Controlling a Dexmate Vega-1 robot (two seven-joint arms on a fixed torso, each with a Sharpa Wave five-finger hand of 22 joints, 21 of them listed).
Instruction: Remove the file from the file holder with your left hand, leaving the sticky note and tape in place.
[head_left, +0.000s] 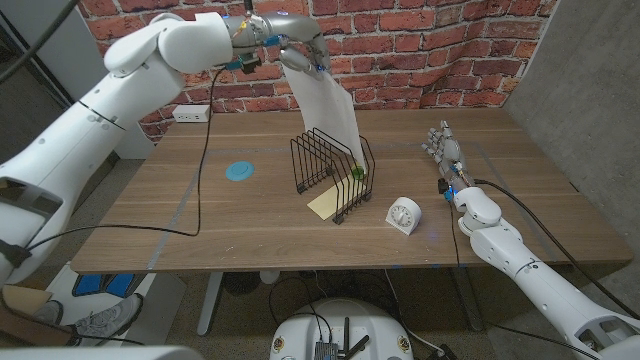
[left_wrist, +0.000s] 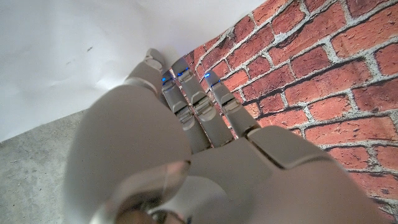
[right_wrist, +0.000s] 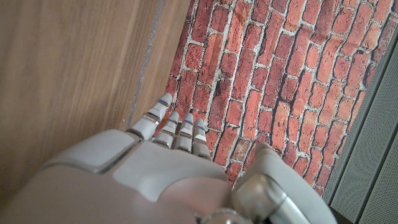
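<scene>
Above the one file holder, the left hand grips one white file, its lower end between the wires. Left wrist view shows fingers against paper; right hand hovers empty, fingers loosely extended, above the desk. One tape, one sticky note.

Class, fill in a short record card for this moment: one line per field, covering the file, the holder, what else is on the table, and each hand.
File: white sheet, lifted, lower end at the holder's top
File holder: black wire rack, upright on the wooden table
In holder: yellow sticky note, green tape
Beside holder: white timer
Table mark: blue disc
Left hand: raised, fingers gripping file's top
Right hand: above the table, holding nothing
</scene>
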